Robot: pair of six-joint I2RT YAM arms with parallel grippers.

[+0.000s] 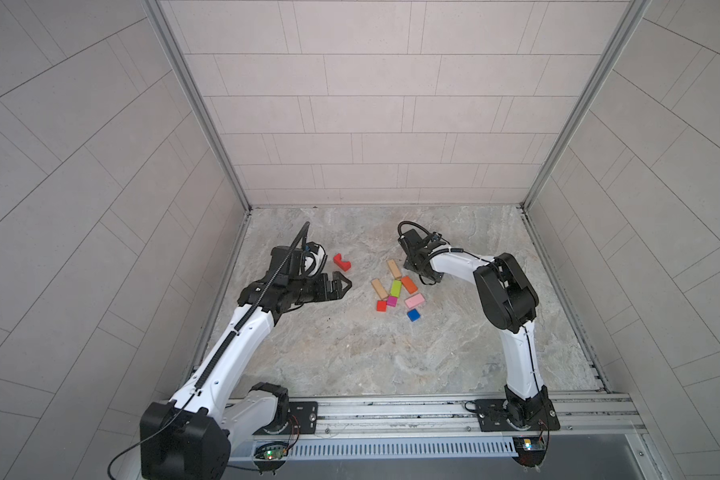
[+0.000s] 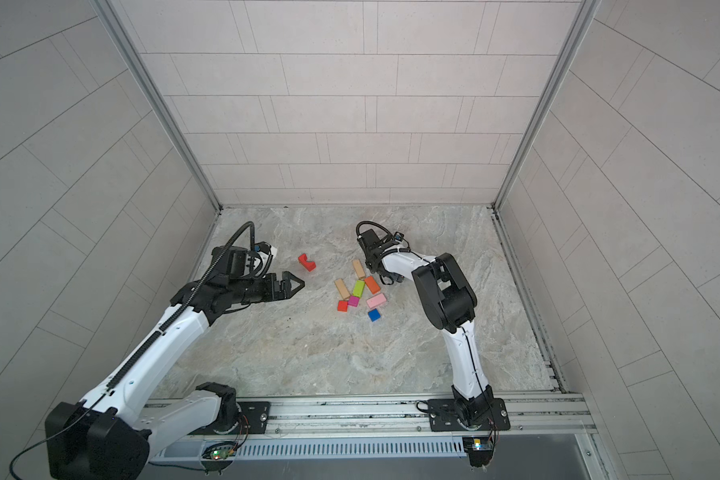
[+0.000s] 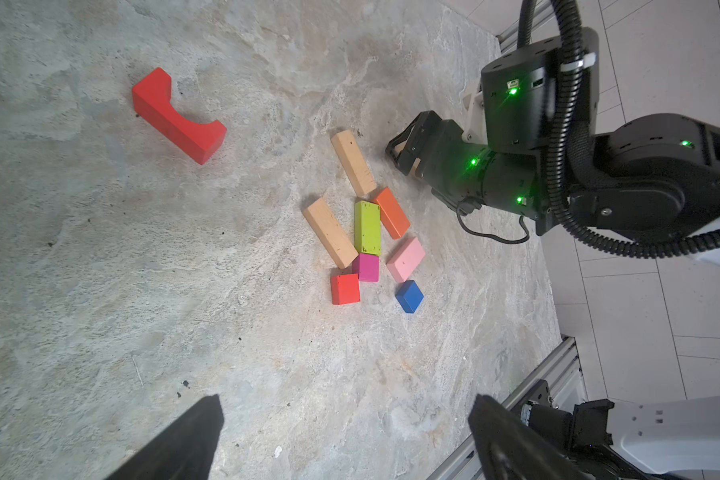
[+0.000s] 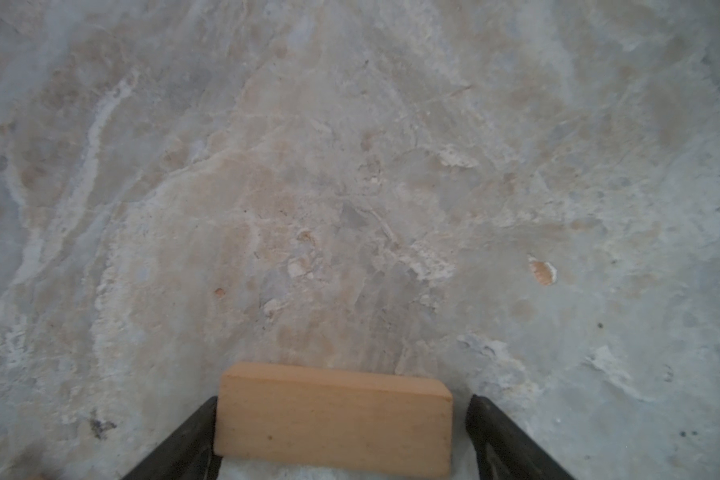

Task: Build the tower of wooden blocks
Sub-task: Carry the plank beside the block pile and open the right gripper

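The wood blocks lie loose and flat on the stone table, with no tower standing. A cluster at mid-table holds two tan bars [image 1: 394, 269] [image 1: 379, 288], a lime oblong [image 1: 395, 287], an orange oblong [image 1: 409, 284], a pink oblong [image 1: 414, 300], a magenta cube [image 1: 392, 301], a red cube [image 1: 381, 306] and a blue cube [image 1: 413, 315]. The red notched piece [image 1: 341, 262] lies apart on the left. My left gripper [image 3: 346, 403] hovers open and empty left of the cluster. My right gripper [image 4: 341, 401] points down with another tan bar [image 4: 333, 419] between its fingers. One finger touches the bar and a small gap shows at the other.
Tiled walls with aluminium posts [image 1: 233, 183] close in the table on three sides. A metal rail [image 1: 391, 409] carrying both arm bases runs along the front edge. The right arm's elbow [image 1: 506, 291] stands just right of the cluster.
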